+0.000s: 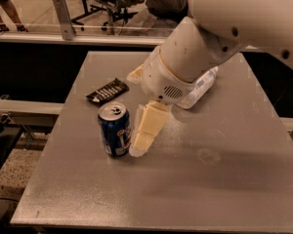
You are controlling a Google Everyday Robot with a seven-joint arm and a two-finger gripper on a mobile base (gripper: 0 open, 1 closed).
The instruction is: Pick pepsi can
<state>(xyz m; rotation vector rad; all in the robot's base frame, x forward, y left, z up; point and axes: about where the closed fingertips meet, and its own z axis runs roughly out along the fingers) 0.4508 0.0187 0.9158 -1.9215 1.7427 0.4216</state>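
The gripper hangs low over the table, its cream-coloured tip still clear of the surface. It is spread wide open. I would say the job is at the approach stage. The reach looks about made, but the can stands with its base on the table and nothing visibly wraps round it. So the closing and the lifting are both left to do.

The big white arm rises above and behind the gripper, filling the far right of the scene and hiding whatever is directly under its bulk.

The grey table spreads out beneath the gripper on every side, with the widest bare stretch on the near right.

The clear water bottle lies on its side beyond the gripper and to its right, partly tucked under the arm's housing, well apart from the tip.

The pepsi can stands upright just beside the gripper on its left, silver top and tab facing up. The cream tip hangs beside the can, about level with its top. Whether the two touch I cannot make out.

The dark snack wrapper lies flat beyond the can, farther from the gripper and to its left.
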